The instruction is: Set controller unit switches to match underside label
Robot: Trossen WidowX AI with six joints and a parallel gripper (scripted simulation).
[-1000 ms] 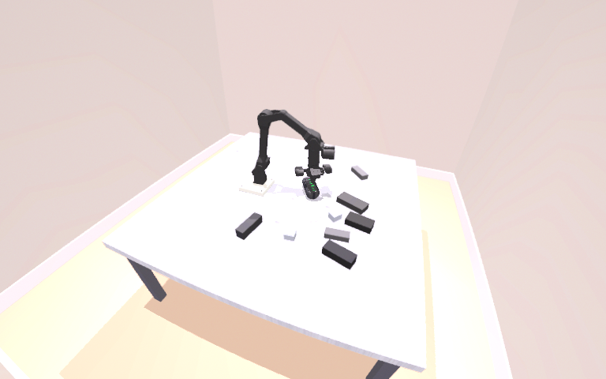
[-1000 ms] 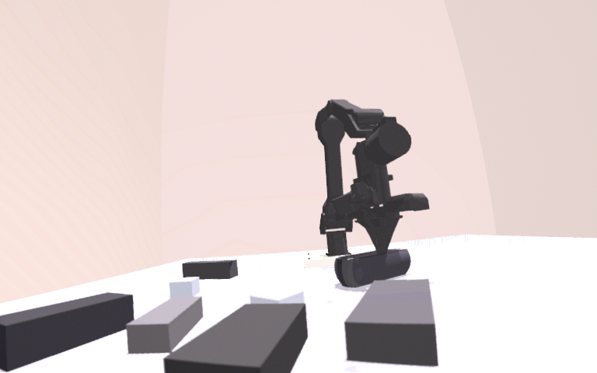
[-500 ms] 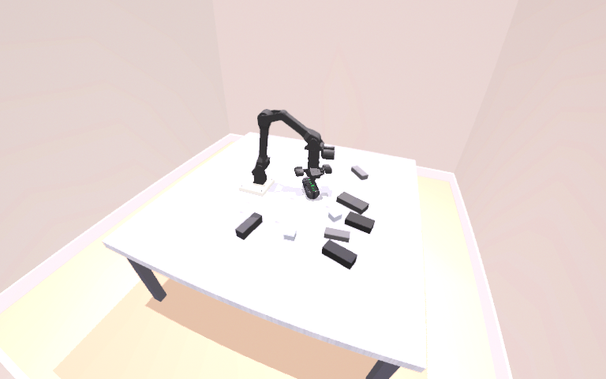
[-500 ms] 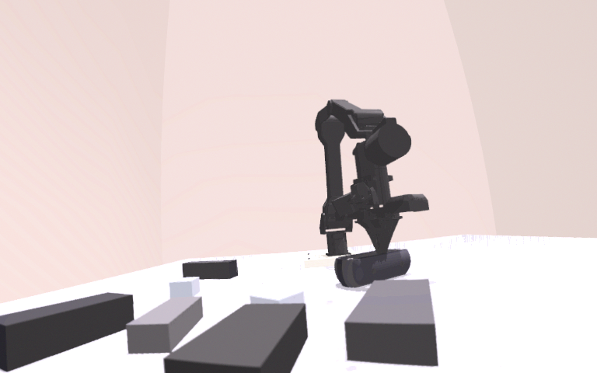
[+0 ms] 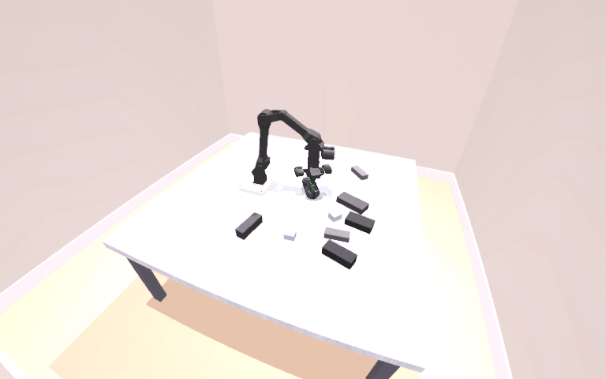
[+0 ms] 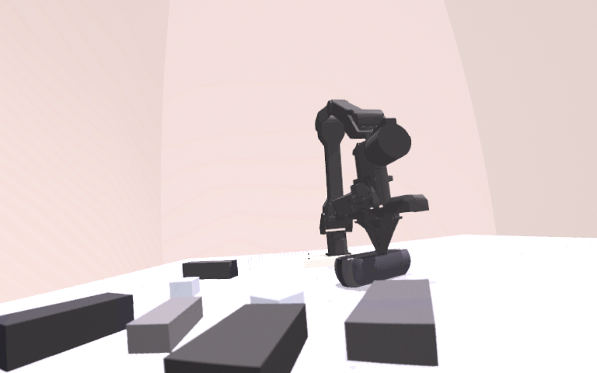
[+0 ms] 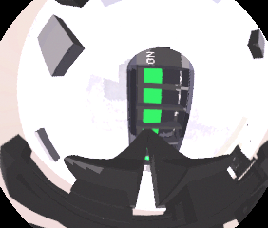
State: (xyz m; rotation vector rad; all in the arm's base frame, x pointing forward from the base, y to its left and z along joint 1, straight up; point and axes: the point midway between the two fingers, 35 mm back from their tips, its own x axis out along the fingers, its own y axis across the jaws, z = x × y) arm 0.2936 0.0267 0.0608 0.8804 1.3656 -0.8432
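The dark grey controller unit (image 5: 315,193) (image 6: 375,270) (image 7: 167,57) sits on the bench with its switches facing up. Its ON mark shows at the far end in the wrist view. Three green switch ends show fully there; a fourth is partly covered by the fingertips, and a small green patch shows between the fingers. The remaining switches are mostly hidden, and I cannot tell every rocker's tilt. The label underneath is hidden. My gripper (image 5: 312,178) (image 6: 382,252) (image 7: 146,132) is shut and empty, pointing down, its tips at the unit's top over the switch row and seemingly touching it.
Several dark and grey blocks lie toward the front and right, including a dark grey one (image 5: 352,200) (image 6: 389,302) near the unit. Two white blocks (image 5: 289,234) (image 5: 334,215) lie among them. A dark block (image 5: 248,225) (image 6: 209,270) lies apart. A grey block (image 5: 359,171) lies farther back.
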